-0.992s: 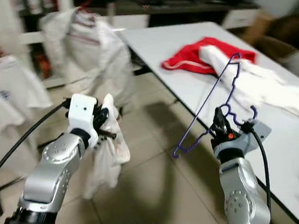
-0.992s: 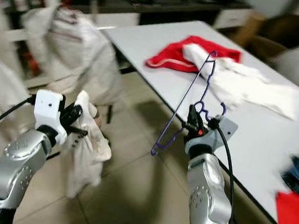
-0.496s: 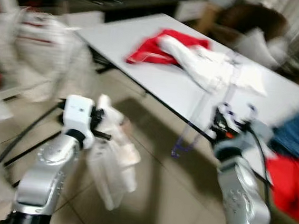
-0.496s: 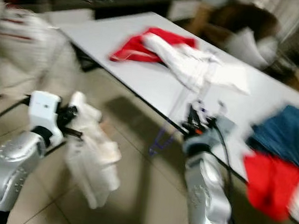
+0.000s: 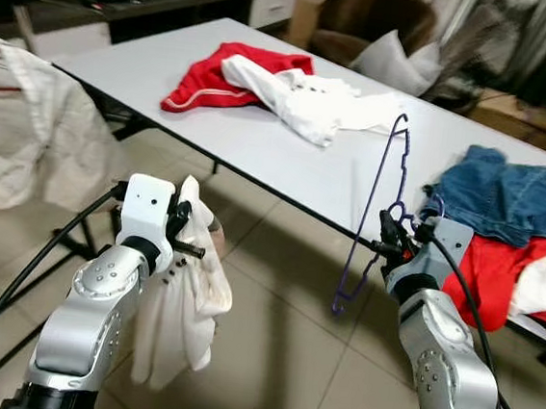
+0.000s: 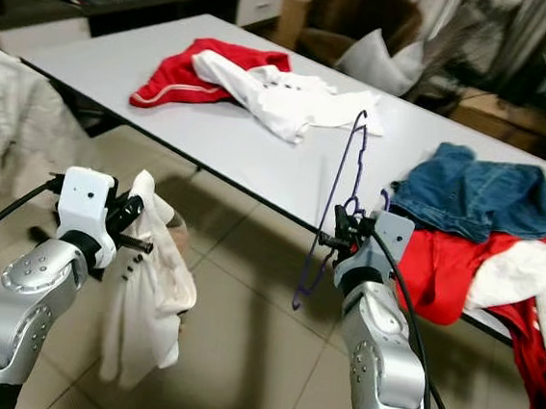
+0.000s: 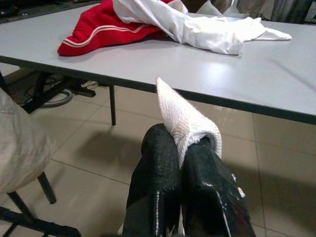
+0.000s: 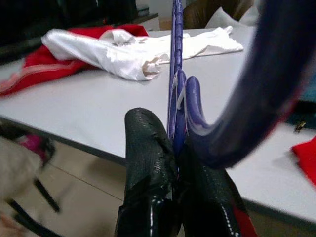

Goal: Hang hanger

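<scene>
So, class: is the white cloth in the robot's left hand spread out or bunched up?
Bunched up. The white cloth hangs in folds from the left hand, pinched between its shut fingers.

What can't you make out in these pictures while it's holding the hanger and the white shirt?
- Purple hanger: its hook end is blurred and cut off by the frame edge in the right wrist view.
- White garment in the left claw: its bunched folds hide its shape.
- Garment on a rack: cut off by the left eye view's left edge.
- Clothes pile: cut off by the right eye view's right edge.
</scene>
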`<state>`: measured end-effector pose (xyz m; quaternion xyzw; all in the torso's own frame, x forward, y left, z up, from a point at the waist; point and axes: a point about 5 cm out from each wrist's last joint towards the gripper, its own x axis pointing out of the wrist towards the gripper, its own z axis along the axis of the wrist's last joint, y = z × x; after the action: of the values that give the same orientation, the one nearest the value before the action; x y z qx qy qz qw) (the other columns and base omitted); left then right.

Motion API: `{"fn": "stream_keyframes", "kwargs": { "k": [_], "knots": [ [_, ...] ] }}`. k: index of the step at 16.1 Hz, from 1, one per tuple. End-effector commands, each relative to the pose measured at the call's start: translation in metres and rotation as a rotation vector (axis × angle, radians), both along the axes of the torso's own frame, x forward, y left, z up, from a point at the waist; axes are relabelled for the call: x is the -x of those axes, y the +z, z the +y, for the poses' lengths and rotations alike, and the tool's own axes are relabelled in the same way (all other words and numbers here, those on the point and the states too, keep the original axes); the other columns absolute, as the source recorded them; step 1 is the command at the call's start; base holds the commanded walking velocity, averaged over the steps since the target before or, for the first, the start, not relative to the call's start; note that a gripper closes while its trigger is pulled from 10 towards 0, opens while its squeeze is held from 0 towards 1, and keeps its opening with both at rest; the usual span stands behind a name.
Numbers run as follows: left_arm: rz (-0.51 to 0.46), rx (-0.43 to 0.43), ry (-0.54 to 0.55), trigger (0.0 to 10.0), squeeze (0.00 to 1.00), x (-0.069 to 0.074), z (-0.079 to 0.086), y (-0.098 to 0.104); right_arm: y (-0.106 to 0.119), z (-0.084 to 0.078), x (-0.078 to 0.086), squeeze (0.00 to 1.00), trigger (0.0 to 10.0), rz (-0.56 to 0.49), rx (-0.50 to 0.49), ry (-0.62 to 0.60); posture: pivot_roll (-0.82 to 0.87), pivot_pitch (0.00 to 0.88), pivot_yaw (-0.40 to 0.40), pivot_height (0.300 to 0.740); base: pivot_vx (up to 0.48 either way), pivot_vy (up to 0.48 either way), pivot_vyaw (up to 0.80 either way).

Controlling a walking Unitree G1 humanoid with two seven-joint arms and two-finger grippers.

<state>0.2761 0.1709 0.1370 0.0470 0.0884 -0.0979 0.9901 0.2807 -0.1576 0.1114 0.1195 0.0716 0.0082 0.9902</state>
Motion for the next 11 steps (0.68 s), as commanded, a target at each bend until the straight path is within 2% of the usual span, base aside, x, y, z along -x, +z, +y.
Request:
{"fn": "stream_keyframes", "kwargs": {
  "k": [1, 2, 4, 6, 11],
  "knots": [
    [-0.051, -0.009, -0.041, 10.0, 0.0, -0.0026, -0.0074, 0.011, 0.0068, -0.002, -0.0027, 0.0, 10.0, -0.016, 0.051, -0.005, -0.05, 0.0, -0.09, 0.719, 0.0, 0.0, 0.0],
    [-0.057, -0.014, -0.039, 10.0, 0.0, -0.0027, -0.0075, 0.0113, 0.0076, -0.0014, -0.0023, 0.0, 10.0, -0.023, 0.033, -0.011, -0.05, 0.0, -0.09, 0.719, 0.0, 0.0, -0.8],
    [-0.062, -0.019, -0.038, 10.0, 0.0, -0.0032, -0.0071, 0.0121, 0.0105, -0.0044, -0.0034, 0.0, 10.0, -0.064, 0.05, -0.057, -0.05, 0.0, -0.086, 0.719, 0.0, 0.0, 0.0],
    [-0.06, -0.02, -0.044, 10.0, 0.0, -0.0036, -0.0072, 0.0126, 0.0078, -0.0054, -0.0023, 0.0, 10.0, -0.036, 0.02, -0.051, -0.05, 0.0, -0.085, 0.719, 0.0, 0.0, 0.0],
    [-0.053, -0.022, -0.067, 10.0, 0.0, -0.0037, -0.0103, 0.0125, 0.004, -0.004, 0.0038, 0.0, 10.0, -0.016, -0.012, -0.03, -0.06, 0.0, -0.081, 0.719, 0.0, 0.0, -0.8]
  ]
}}
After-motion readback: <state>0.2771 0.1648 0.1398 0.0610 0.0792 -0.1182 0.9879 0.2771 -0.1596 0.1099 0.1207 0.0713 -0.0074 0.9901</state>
